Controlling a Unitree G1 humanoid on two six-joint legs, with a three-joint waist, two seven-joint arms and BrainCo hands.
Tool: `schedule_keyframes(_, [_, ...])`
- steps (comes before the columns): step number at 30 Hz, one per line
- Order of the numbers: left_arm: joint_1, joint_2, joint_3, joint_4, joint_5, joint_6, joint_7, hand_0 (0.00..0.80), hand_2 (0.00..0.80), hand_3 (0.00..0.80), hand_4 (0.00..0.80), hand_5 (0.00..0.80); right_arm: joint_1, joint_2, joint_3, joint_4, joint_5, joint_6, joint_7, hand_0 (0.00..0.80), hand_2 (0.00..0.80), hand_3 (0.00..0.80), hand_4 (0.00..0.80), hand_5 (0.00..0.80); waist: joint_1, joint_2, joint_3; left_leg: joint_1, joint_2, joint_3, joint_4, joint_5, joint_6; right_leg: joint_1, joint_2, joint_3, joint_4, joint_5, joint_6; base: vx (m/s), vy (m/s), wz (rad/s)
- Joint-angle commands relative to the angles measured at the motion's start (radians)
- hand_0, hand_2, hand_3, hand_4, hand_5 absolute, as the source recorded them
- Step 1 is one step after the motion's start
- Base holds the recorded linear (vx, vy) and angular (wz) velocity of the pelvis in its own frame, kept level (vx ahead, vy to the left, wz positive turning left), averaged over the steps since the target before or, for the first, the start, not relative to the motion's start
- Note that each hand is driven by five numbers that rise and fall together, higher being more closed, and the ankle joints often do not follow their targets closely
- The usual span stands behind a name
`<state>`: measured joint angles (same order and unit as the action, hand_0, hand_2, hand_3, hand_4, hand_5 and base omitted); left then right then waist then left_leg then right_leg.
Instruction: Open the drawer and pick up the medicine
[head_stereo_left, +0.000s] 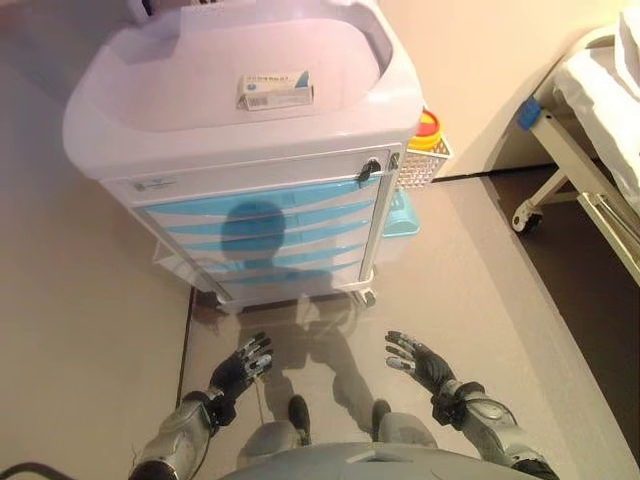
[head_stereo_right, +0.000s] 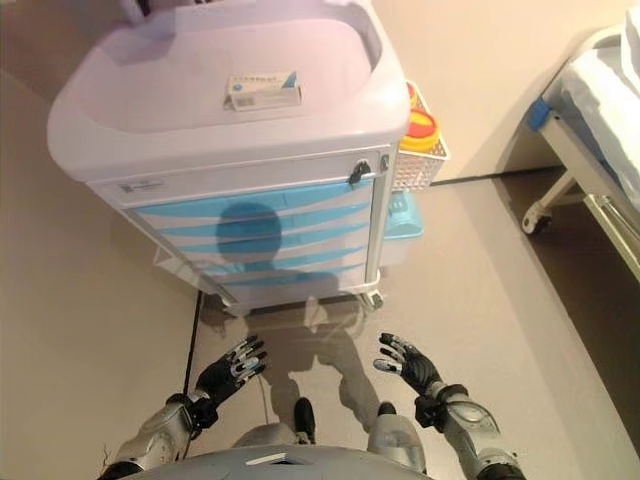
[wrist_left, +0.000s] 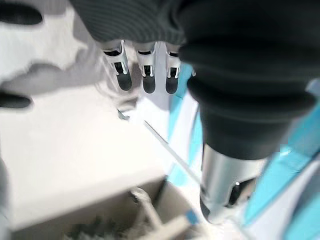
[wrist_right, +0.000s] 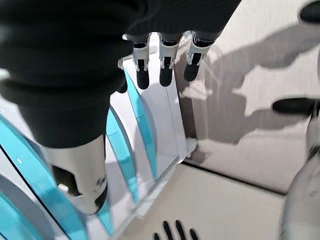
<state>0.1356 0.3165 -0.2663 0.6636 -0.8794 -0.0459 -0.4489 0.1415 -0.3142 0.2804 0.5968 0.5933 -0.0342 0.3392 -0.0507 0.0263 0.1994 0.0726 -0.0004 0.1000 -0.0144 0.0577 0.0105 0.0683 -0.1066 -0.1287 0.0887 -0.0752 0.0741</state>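
A white medical cart (head_stereo_left: 150, 125) stands ahead of me with several blue drawers (head_stereo_left: 265, 225) in its front, all closed. A white and blue medicine box (head_stereo_left: 274, 90) lies on the cart's recessed top. Low in front of the cart, my left hand (head_stereo_left: 243, 367) and my right hand (head_stereo_left: 417, 361) hover over the floor, fingers spread and holding nothing. In the right wrist view the straight fingers (wrist_right: 165, 72) point toward the blue drawer fronts (wrist_right: 141, 125). The left wrist view shows straight fingers (wrist_left: 148, 77) near the cart's lower edge.
A wire basket with a yellow and red container (head_stereo_left: 427, 131) hangs on the cart's right side, with a blue bin (head_stereo_left: 400, 213) below it. A lock knob (head_stereo_left: 369, 169) sits at the top right of the drawer front. A bed frame on wheels (head_stereo_left: 560, 150) stands at the right.
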Motion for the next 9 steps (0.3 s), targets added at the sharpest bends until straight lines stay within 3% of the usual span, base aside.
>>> schedule_keyframes(1, [-0.016,-0.021,0.021,0.038,-0.074,-0.034,-0.098,0.0,0.0,0.0,0.0,0.0,-0.032,0.034,0.012,0.025,0.116,-0.084,0.049,0.0,0.0,0.0,0.0,0.0,0.024,-0.004,-0.012,-0.027,-0.005,-0.086,0.028,-0.087,-0.027,-0.015,0.04,-0.053,0.064,-0.052,-0.029,-0.043,-0.018,0.18])
schedule_keyframes(9, [-0.049,-0.068,-0.002,0.159,-0.053,-0.025,-0.189,0.0,0.0,0.0,0.0,0.0,-0.06,0.077,0.008,0.189,0.204,-0.096,0.131,0.0,0.0,0.0,0.0,0.0,0.036,-0.001,-0.038,-0.024,0.003,-0.089,-0.017,-0.058,-0.038,0.005,0.05,-0.078,0.048,-0.06,-0.034,-0.056,-0.015,0.11])
